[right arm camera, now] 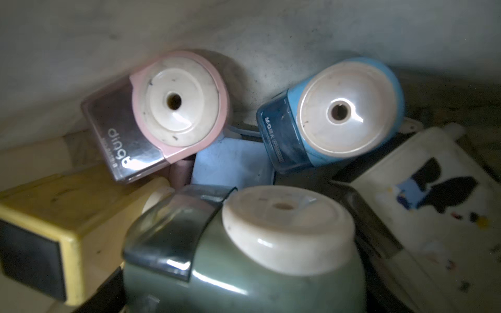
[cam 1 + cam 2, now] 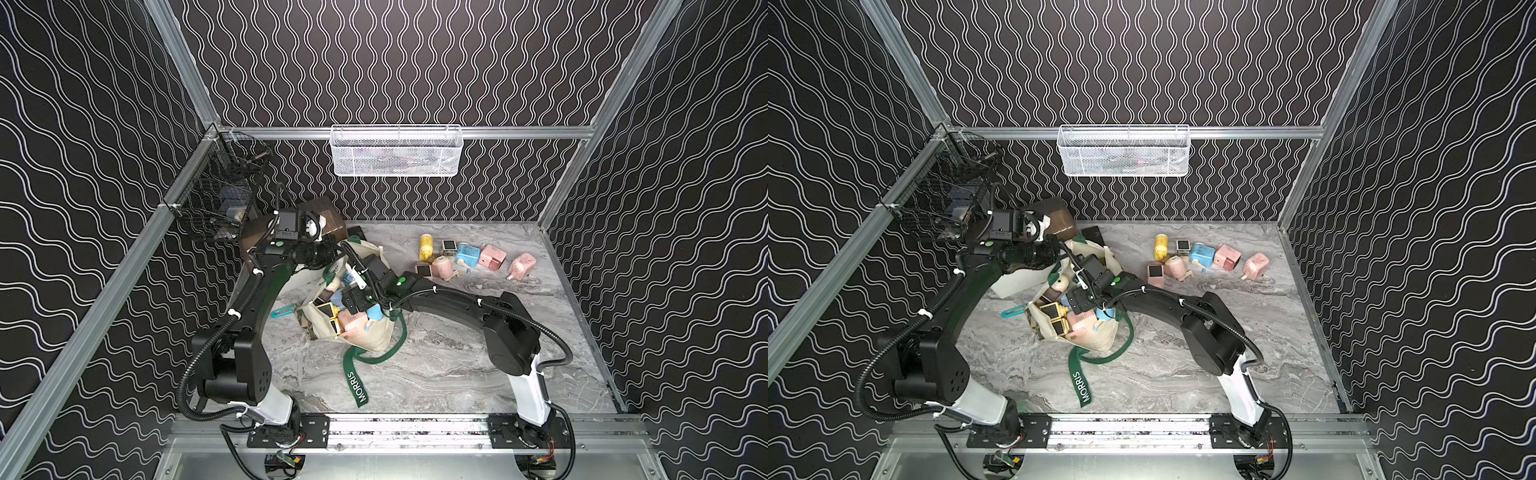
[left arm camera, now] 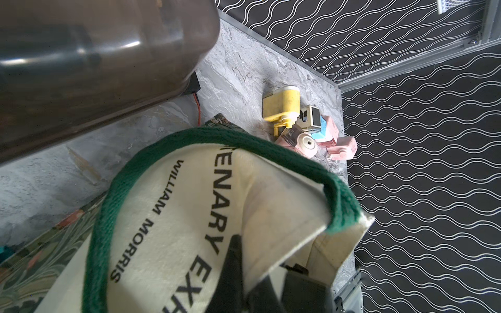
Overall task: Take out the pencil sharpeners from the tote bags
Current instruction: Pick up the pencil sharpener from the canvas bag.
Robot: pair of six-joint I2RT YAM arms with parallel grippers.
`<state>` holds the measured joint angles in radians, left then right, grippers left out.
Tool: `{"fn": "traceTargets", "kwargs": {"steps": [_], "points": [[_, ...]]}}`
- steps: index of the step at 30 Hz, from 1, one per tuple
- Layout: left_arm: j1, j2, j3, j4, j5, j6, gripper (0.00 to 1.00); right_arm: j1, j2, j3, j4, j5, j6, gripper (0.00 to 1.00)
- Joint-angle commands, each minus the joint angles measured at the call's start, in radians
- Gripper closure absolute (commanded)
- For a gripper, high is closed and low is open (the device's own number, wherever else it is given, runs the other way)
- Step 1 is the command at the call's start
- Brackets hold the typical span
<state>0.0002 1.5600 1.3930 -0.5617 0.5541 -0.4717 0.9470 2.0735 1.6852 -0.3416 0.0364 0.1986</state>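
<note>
Unloading is partway done: several sharpeners [image 2: 492, 257] lie grouped on the counter [image 2: 436, 374] toward its far right, well apart from the bag [image 2: 370, 336], which sits mid-counter with more inside. The left tool [image 3: 244, 268] is clenched on the bag's rim, propping the mouth open, while the right tool [image 2: 353, 302] is down in that mouth with a green sharpener [image 1: 238, 244] between its widely spread jaws, though whether they grip it yet I cannot tell. Next, I judge, it must lift that green body, firmly held, clear of the canvas.

Black walls [image 2: 395, 62] with wavy white lines enclose a grey marbled table [image 2: 436, 365]. Beyond the left claw [image 2: 340, 250] hang a white mesh basket [image 2: 395, 151] and, nearer it, a black wire basket [image 2: 216, 195].
</note>
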Motion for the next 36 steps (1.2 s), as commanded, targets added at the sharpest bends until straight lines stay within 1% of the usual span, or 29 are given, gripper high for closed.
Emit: {"fn": "traceTargets", "kwargs": {"steps": [1,13,17,22,24,25,26,30,33,36], "points": [[0.0,-0.01,0.004,-0.015,0.018,0.01,1.0,0.001,-0.042,-0.018,-0.011,-0.011,-0.004,0.37],[0.0,-0.009,0.004,-0.015,0.018,0.01,1.0,0.001,-0.217,-0.124,-0.064,-0.086,0.007,0.37],[0.0,-0.008,0.006,-0.017,0.017,0.012,1.0,0.0,-0.286,-0.163,-0.082,-0.093,-0.005,0.37],[0.0,-0.009,0.003,-0.017,0.012,0.013,1.0,-0.011,-0.41,-0.205,-0.111,-0.098,-0.001,0.36],[0.0,-0.009,0.003,-0.018,0.011,0.014,1.0,-0.023,-0.471,-0.226,-0.122,-0.065,0.015,0.37],[0.0,-0.01,0.003,-0.018,0.011,0.015,1.0,-0.036,-0.506,-0.234,-0.135,-0.03,0.033,0.37],[0.0,-0.01,0.004,-0.019,0.012,0.015,1.0,-0.058,-0.536,-0.25,-0.138,-0.028,0.044,0.37],[0.0,-0.014,0.005,-0.018,0.01,0.014,1.0,-0.215,-0.652,-0.367,-0.082,-0.072,0.124,0.37],[0.0,-0.009,0.009,-0.02,0.017,0.013,1.0,-0.333,-0.659,-0.431,-0.057,-0.046,0.174,0.37],[0.0,-0.01,0.006,-0.015,0.016,0.012,1.0,-0.434,-0.606,-0.463,-0.049,-0.031,0.217,0.38]]}}
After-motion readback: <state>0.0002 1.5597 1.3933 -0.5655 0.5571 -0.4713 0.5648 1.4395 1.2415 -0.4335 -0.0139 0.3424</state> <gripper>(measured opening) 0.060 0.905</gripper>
